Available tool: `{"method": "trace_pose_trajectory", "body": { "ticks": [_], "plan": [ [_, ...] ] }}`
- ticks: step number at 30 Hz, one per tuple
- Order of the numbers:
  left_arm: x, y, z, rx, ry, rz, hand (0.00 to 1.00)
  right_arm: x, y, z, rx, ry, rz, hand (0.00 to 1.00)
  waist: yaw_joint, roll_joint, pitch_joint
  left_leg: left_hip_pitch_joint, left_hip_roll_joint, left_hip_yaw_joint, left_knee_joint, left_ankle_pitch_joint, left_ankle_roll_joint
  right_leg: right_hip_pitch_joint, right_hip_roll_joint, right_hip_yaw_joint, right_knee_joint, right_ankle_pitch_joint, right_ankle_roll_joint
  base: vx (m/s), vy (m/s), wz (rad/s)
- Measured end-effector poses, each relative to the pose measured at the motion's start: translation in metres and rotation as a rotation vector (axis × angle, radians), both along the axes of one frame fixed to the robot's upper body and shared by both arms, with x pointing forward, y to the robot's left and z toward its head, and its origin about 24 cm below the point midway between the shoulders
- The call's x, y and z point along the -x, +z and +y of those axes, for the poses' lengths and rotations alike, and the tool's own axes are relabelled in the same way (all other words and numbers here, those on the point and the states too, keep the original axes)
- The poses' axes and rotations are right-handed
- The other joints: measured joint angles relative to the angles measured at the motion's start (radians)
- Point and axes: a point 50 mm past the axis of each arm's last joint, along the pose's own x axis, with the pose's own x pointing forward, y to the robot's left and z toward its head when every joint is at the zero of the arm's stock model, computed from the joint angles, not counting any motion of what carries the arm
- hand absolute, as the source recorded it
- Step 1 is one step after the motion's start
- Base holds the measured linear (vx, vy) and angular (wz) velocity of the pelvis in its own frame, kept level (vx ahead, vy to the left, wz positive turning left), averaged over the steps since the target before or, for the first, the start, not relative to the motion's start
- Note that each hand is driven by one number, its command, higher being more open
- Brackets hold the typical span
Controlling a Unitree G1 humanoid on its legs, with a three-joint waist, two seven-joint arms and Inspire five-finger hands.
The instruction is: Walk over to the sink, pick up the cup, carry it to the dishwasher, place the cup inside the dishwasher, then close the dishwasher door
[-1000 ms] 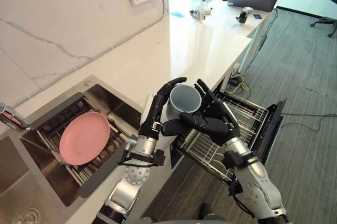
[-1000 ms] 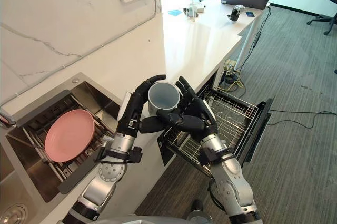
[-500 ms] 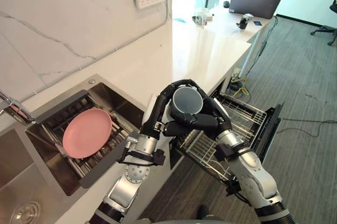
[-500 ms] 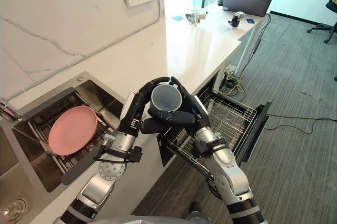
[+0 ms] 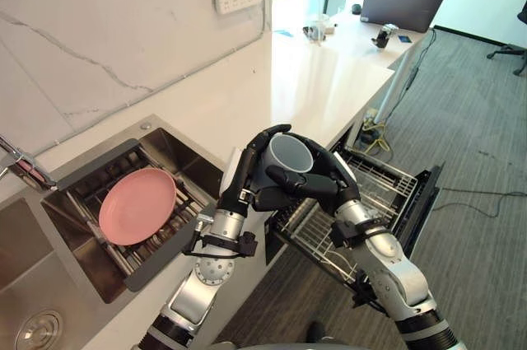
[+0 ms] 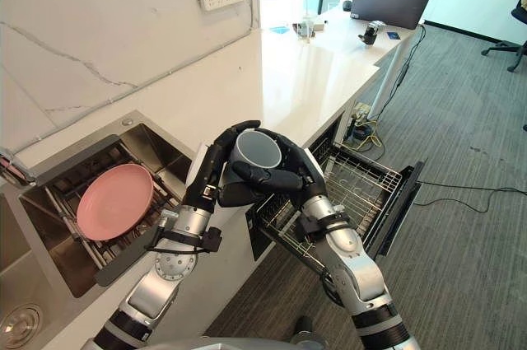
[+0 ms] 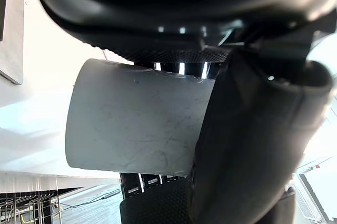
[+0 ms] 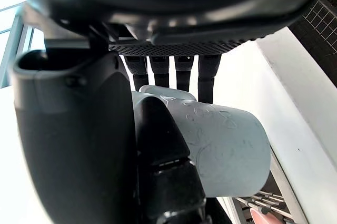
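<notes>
Left eye view shows the left hand (image 5: 245,175) and right hand (image 5: 323,184) both curled round the grey cup (image 5: 290,154), its mouth up and perhaps slightly tipped. They hold it at the counter (image 5: 321,86) edge, beside the open dishwasher (image 5: 387,193) with its pulled-out rack. The sink (image 5: 37,251) to the left holds a pink plate (image 5: 136,206).
</notes>
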Motion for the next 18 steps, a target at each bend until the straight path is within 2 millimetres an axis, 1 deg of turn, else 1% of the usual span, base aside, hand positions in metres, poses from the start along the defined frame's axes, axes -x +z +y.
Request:
{"method": "trace_pose_trajectory", "body": {
  "ticks": [10,11,16,18],
  "plan": [
    [0.0003,-0.0002,0.0001,-0.017,0.006,-0.007,0.0,0.0002,-0.0006,0.0014,-0.017,0.0,0.013,0.0,0.001,0.0,-0.001,-0.005,0.0,-0.008,0.0,0.003,-0.001,0.0,0.0,-0.009,-0.001,0.001,-0.001,0.0,0.004,0.01],
    [0.0003,-0.0003,0.0001,-0.017,0.007,-0.007,1.0,0.0001,-0.0007,0.0014,-0.018,-0.006,0.014,0.0,0.001,0.0,-0.001,-0.005,0.0,-0.008,0.0,0.003,-0.001,0.0,0.0,-0.009,-0.001,0.001,-0.001,0.0,0.0,0.0],
    [-0.0014,0.0028,-0.0019,-0.017,-0.001,-0.021,1.0,0.0005,-0.0009,0.0044,-0.063,-0.057,0.03,0.0,0.001,0.0,-0.002,-0.006,0.0,-0.01,0.0,0.004,-0.001,0.0,0.0,-0.01,-0.002,0.001,-0.002,0.0,0.0,0.0],
    [-0.0031,0.006,-0.0042,-0.017,-0.011,-0.035,1.0,0.0001,0.001,0.0057,-0.087,-0.104,0.018,0.0,0.001,0.001,-0.002,-0.006,0.0,-0.01,0.0,0.005,-0.001,0.0,0.0,-0.01,-0.002,0.001,-0.002,0.0,0.0,0.0]
  ]
}}
